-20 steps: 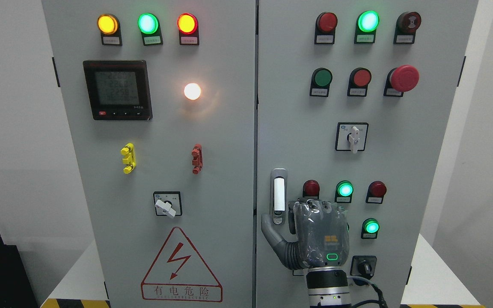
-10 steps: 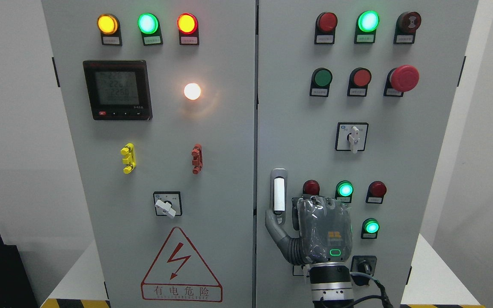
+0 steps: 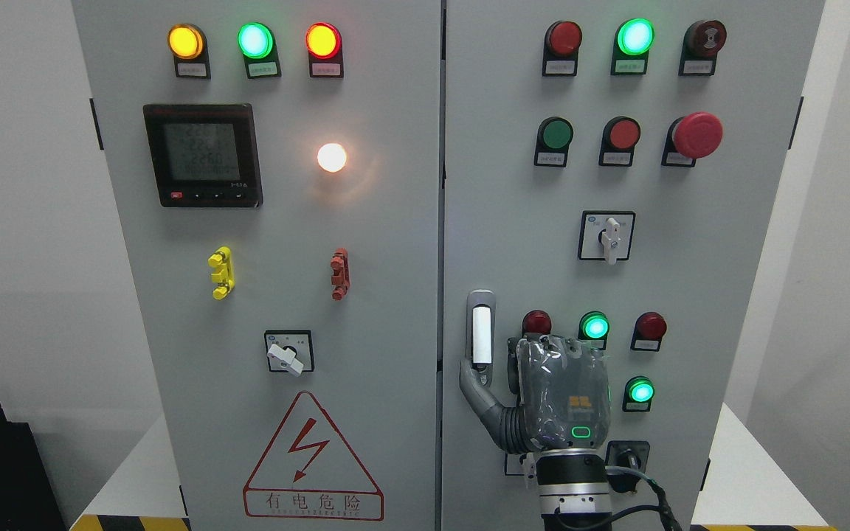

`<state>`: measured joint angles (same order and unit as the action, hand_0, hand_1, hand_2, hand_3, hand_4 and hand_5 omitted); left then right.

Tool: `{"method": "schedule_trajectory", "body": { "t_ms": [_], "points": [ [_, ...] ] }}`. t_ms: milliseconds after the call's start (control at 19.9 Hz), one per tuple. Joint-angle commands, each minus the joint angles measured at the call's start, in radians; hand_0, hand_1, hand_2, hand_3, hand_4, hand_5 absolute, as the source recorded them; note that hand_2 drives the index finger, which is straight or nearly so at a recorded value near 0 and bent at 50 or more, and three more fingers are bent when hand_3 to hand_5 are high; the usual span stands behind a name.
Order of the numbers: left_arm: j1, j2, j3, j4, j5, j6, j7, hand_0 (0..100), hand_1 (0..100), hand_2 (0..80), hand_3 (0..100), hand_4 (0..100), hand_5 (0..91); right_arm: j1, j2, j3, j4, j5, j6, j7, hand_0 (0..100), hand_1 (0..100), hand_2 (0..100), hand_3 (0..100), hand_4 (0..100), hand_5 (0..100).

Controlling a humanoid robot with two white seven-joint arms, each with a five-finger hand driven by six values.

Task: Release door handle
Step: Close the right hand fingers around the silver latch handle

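With its thumb resting beside the door handle (image 3: 479,335), the right hand (image 3: 561,394) grips nothing. Its fingers face away, their state unclear; releasing the handle apparently remains.

A digital meter (image 3: 203,155) beside a glowing white lamp (image 3: 331,157) — warning triangle (image 3: 312,461) below.

The cabinet (image 3: 395,243) looks like smooth, dull grey metal. The hand (image 3: 564,398) has a shiny clear plastic cover. The door handle (image 3: 480,335) is white.
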<state>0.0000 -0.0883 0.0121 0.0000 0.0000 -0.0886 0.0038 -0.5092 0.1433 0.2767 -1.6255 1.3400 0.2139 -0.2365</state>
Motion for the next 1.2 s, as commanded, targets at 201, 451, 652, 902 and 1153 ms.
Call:
{"method": "schedule_trajectory", "body": {
  "t_ms": [201,451,652,902,1153],
  "points": [
    [-0.015,0.001,0.022,0.023,-0.029,0.0,-0.001,12,39,0.0,0,0,0.0,0.003,0.002,-0.011,0.003,-0.005,0.002,-0.009,43,31,100,100,100,97],
    [-0.015,0.001,0.022,0.023,-0.029,0.0,-0.001,12,39,0.0,0,0,0.0,0.026,0.004,-0.013,-0.017,-0.005,0.001,-0.015,43,31,100,100,100,97],
    [-0.015,-0.001,0.022,0.025,-0.029,0.0,-0.001,12,39,0.0,0,0,0.0,0.043,0.005,-0.013,-0.042,-0.005,0.001,-0.017,43,31,100,100,100,97],
    [-0.015,-0.001,0.022,0.023,-0.029,0.0,-0.001,12,39,0.0,0,0,0.0,0.037,0.004,-0.013,-0.045,-0.005,-0.001,-0.015,43,31,100,100,100,97],
    [-0.015,0.001,0.022,0.023,-0.029,0.0,0.001,12,39,0.0,0,0,0.0,0.031,0.004,-0.013,-0.045,-0.005,-0.001,-0.014,43,30,100,100,100,97]
  ]
}}
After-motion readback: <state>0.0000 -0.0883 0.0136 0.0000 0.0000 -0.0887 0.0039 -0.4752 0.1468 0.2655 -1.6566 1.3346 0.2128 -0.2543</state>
